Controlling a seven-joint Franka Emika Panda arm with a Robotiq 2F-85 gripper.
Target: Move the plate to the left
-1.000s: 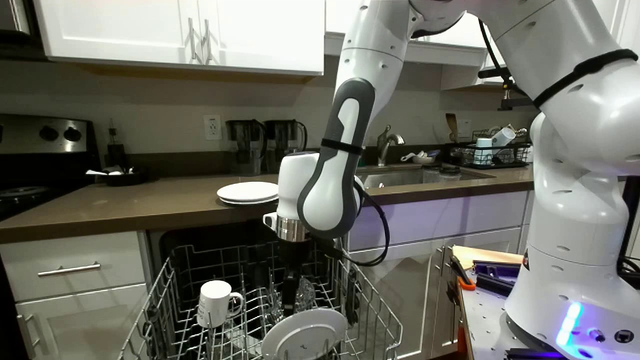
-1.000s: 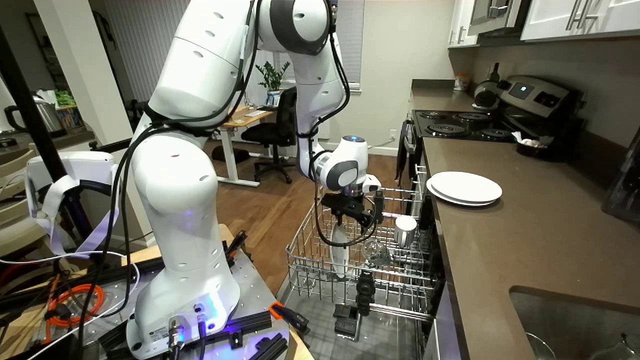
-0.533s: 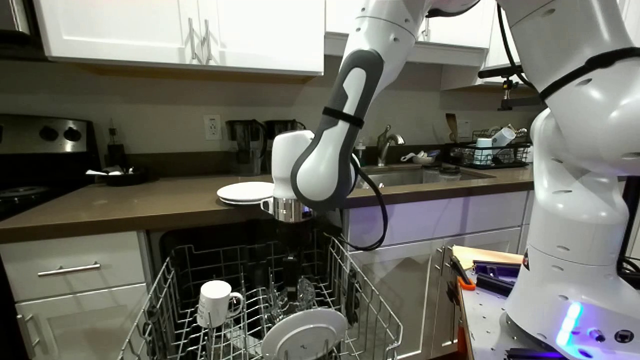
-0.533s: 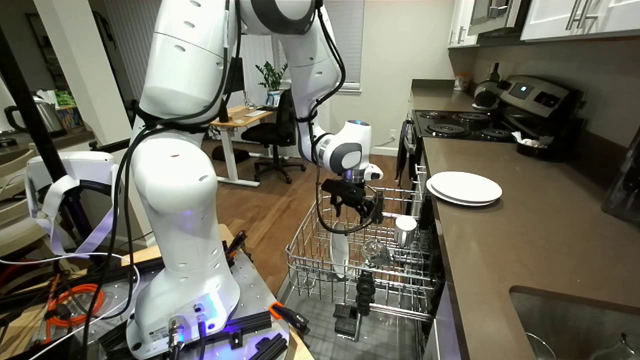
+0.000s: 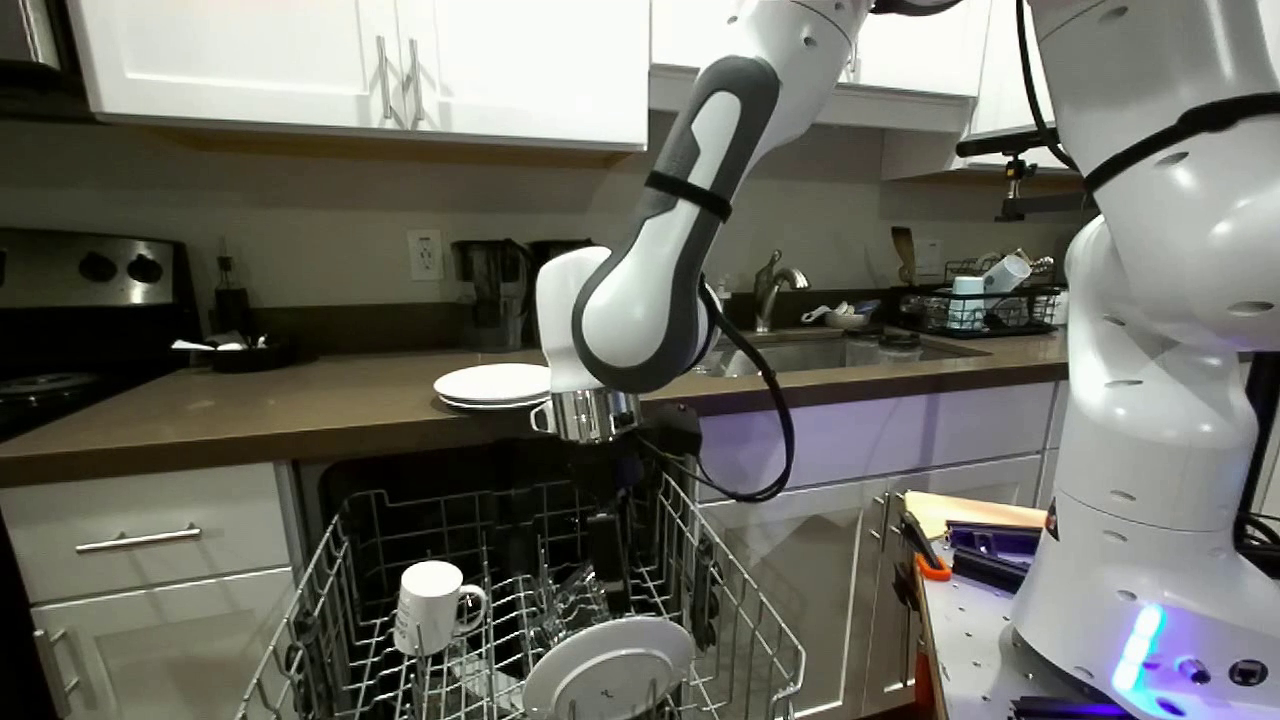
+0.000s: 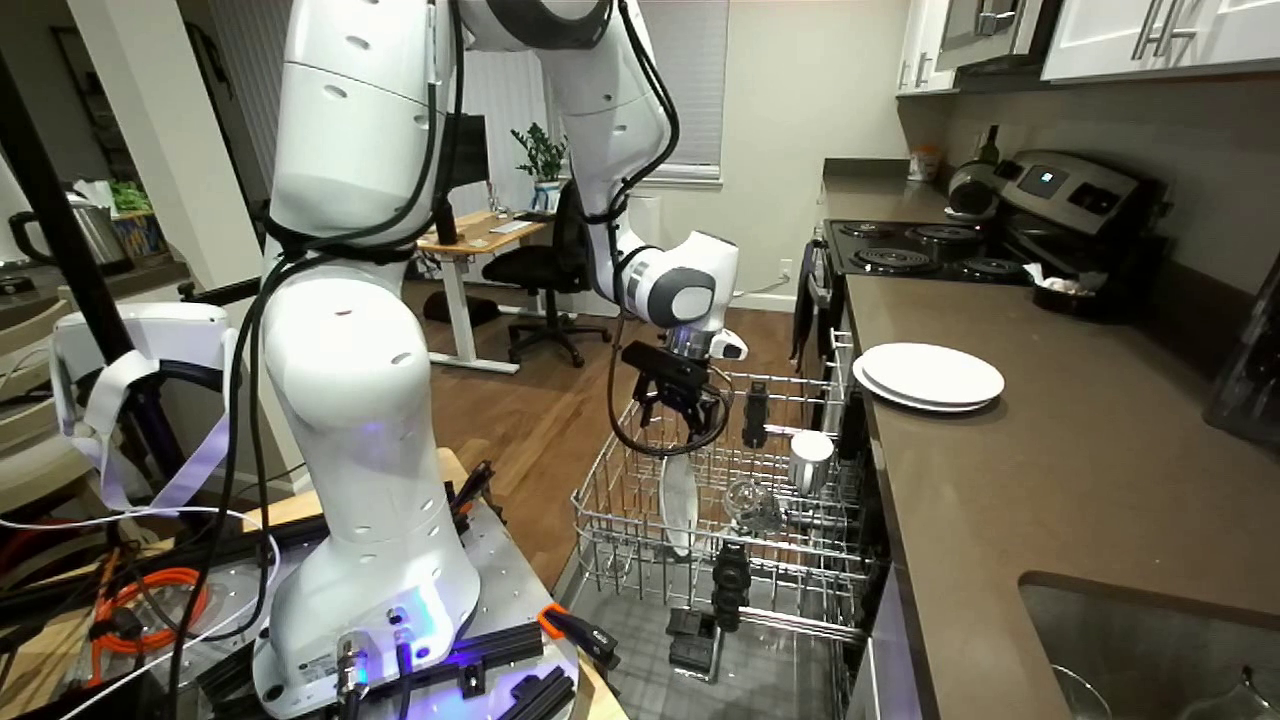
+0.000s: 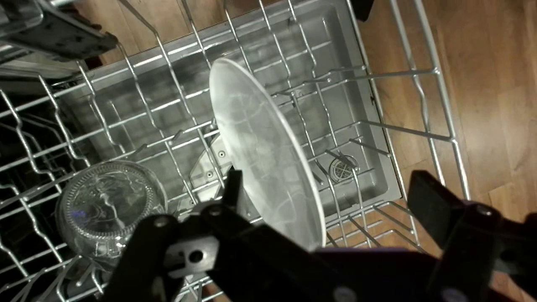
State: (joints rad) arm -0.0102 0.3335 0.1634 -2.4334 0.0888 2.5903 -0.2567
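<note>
Plate (image 7: 266,155), round, glossy white, on edge in silvery wire rack (image 7: 453,139): likely stiff, slick, breakable ceramic, best pinched at upper rim by black two-fingered gripper (image 7: 328,195), spread, empty.

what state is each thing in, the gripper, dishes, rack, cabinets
Gripper, open, holding nothing
Dishwasher rack, pulled out
Plate, standing on edge in the rack
White mug, upside down
Clear glass, base up
Stacked plates, flat on the counter
Upper cabinet doors, shut
Drawer, shut
Robot base light, lit
</note>
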